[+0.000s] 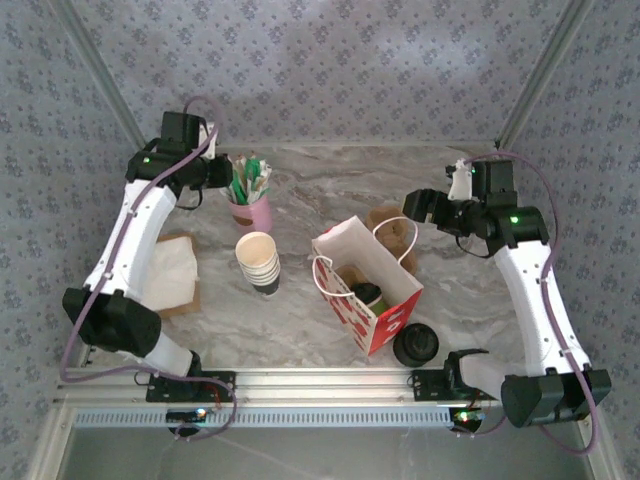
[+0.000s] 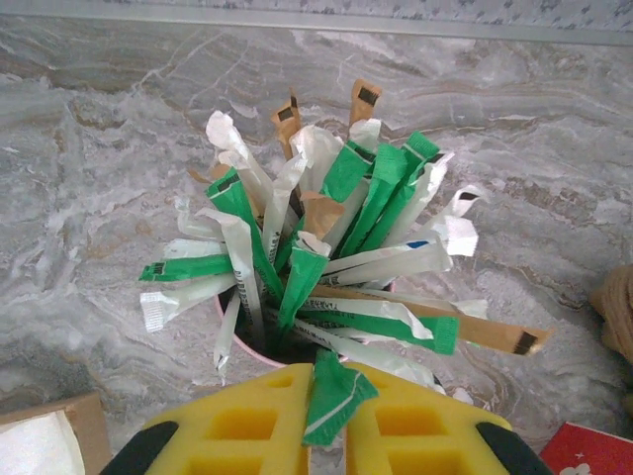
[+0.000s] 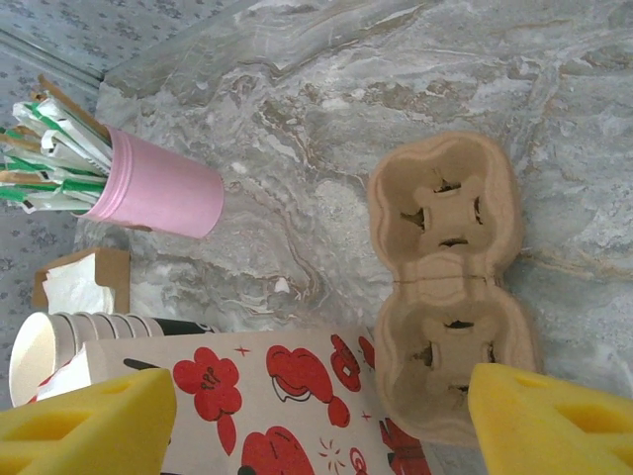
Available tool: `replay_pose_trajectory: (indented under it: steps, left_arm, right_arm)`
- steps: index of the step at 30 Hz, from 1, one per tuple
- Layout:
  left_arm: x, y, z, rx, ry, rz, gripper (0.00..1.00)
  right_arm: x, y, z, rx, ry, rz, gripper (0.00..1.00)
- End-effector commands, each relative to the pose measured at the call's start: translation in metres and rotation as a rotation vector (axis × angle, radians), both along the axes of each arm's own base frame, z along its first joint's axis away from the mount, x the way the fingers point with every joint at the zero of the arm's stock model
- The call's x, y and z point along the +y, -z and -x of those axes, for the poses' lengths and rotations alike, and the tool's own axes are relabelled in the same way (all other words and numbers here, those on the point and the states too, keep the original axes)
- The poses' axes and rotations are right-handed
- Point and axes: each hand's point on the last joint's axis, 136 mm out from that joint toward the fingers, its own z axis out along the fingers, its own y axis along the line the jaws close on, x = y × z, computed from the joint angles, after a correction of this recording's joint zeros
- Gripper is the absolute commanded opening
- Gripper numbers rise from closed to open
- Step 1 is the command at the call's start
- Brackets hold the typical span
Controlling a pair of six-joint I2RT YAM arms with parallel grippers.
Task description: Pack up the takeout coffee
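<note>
The takeout coffee (image 1: 368,294), a small cup with a black lid and greenish side, stands inside the open paper bag (image 1: 385,262) with red flower prints. My left gripper (image 1: 222,172) hangs at the pink cup of sachets (image 1: 251,212). Its yellow fingers are still part open around a green sachet (image 2: 334,391) just above the pink cup's rim (image 2: 237,348). My right gripper (image 1: 420,208) hovers behind the bag, open, its yellow fingers (image 3: 549,421) wide apart with nothing between them. Below it lie the bag's printed side (image 3: 297,381) and a cardboard cup carrier (image 3: 445,277).
A stack of white paper cups (image 1: 258,262) stands left of the bag. A squat pile of black lids (image 1: 415,345) sits at the bag's near right corner. A napkin box (image 1: 172,272) lies at the left. The cardboard carrier (image 1: 392,230) lies behind the bag.
</note>
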Motion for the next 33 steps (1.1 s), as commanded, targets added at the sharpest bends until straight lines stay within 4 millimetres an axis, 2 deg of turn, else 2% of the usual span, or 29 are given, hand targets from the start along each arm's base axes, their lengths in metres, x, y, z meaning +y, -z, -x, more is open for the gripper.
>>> replay_pose_trajectory:
  steps: [1,14,19,22,29,33]
  left_arm:
    - [0.000,-0.047,0.020,-0.090,0.019,0.038,0.14]
    - [-0.022,-0.143,0.080,-0.272,0.155,0.237,0.14]
    - [-0.041,-0.180,0.101,-0.334,0.253,0.362,0.14]
    - [-0.055,-0.200,0.112,-0.360,0.326,0.420,0.14]
    - [-0.099,-0.224,0.132,-0.375,0.488,0.469,0.13]
    - [-0.124,-0.226,0.137,-0.366,0.552,0.464,0.13]
  right_arm:
    - [0.008,-0.025,0.008,-0.081,-0.030,-0.032,0.83]
    - [0.005,-0.078,0.037,-0.331,-0.031,-0.030,0.87]
    - [-0.005,-0.100,0.054,-0.446,0.008,-0.025,0.90]
    - [-0.009,-0.105,0.061,-0.479,0.030,-0.025,0.91]
    - [-0.011,-0.100,0.067,-0.467,0.041,-0.025,0.91]
    - [-0.012,-0.100,0.068,-0.467,0.047,-0.024,0.91]
